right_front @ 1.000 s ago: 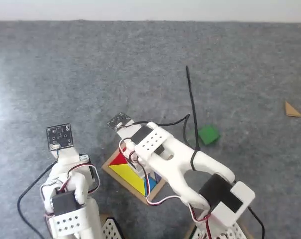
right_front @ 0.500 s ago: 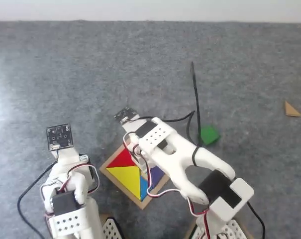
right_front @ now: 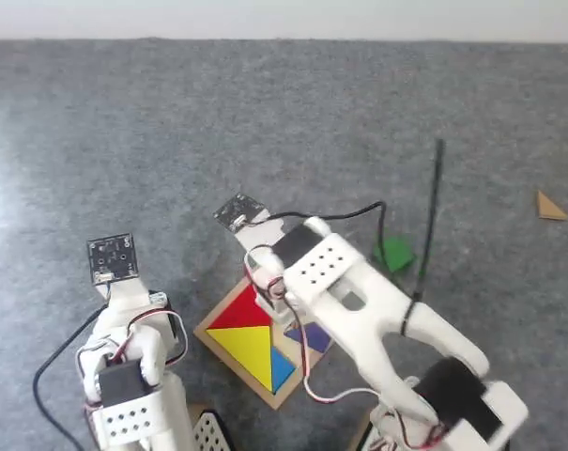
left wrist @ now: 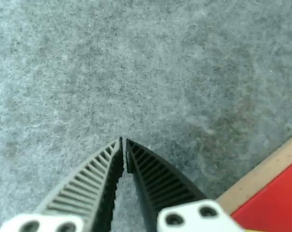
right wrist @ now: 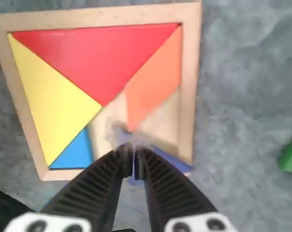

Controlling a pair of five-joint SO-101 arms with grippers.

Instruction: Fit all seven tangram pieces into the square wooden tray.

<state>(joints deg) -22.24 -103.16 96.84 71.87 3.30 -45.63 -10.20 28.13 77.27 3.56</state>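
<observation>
The right gripper [right wrist: 132, 155], jaws shut, hangs over the tray [right wrist: 191, 92] edge, where one purple piece [right_front: 314, 336] lies askew. Four pieces sit inside the tray: red triangle [right wrist: 102, 53], yellow triangle [right wrist: 49, 106], blue piece [right wrist: 76, 153] and orange piece [right wrist: 155, 87]. One green piece [right_front: 393, 254] and one tan triangle [right_front: 549, 206] lie on the carpet [left wrist: 136, 58]. The left gripper [left wrist: 123, 143], closed and empty, hovers beside the tray.

Recorded left gripper [left wrist: 124, 141], ribbed jaws pressed together tip to tip, above grey carpet [left wrist: 136, 63]. Noted wooden tray [left wrist: 261, 171] rim nearby, bordering red piece [left wrist: 281, 198].
</observation>
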